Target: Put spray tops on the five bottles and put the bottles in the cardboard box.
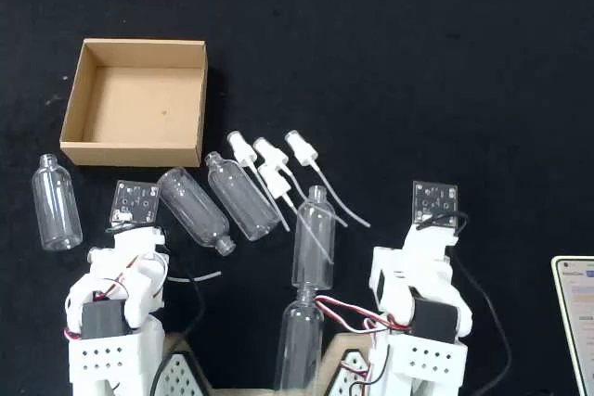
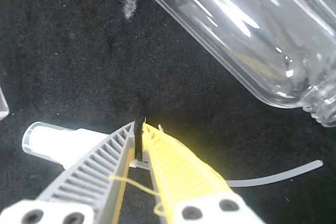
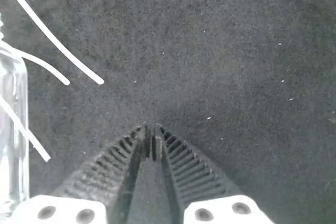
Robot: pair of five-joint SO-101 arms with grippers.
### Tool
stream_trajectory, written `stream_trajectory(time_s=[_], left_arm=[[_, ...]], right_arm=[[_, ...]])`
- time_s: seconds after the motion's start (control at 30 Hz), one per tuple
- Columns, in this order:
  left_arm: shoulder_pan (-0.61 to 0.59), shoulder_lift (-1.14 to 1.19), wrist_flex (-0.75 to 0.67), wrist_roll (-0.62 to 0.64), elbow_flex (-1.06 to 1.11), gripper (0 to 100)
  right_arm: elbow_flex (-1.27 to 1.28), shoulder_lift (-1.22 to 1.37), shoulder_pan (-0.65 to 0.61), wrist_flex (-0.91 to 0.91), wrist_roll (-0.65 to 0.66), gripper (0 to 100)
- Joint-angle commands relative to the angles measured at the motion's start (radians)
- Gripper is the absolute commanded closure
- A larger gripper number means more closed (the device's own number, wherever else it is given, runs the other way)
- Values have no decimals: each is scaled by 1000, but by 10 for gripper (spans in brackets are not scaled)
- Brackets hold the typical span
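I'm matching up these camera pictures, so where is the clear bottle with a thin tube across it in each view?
High view: the bottle lies mid-table, just ahead of the right arm.
Right wrist view: its clear side runs along the picture's edge.
Left wrist view: the big bottle here is another one, lying by the left arm.
Shared landmark: the thin white tube crossing the bottle.

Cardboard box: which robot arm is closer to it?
Left. The left arm sits near the cardboard box, its fingers shut on nothing. The right arm is far across, past the bottles.
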Motion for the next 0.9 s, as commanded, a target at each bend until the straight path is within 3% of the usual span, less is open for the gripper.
stream_trajectory(time_s=[0.0,0.87], left_arm=[[-1,-8,3,-8,21,970],[5,-8,3,-6,21,970]], right_arm=[[8,-96,9,-12,2,987],[8,-96,11,-12,2,987]])
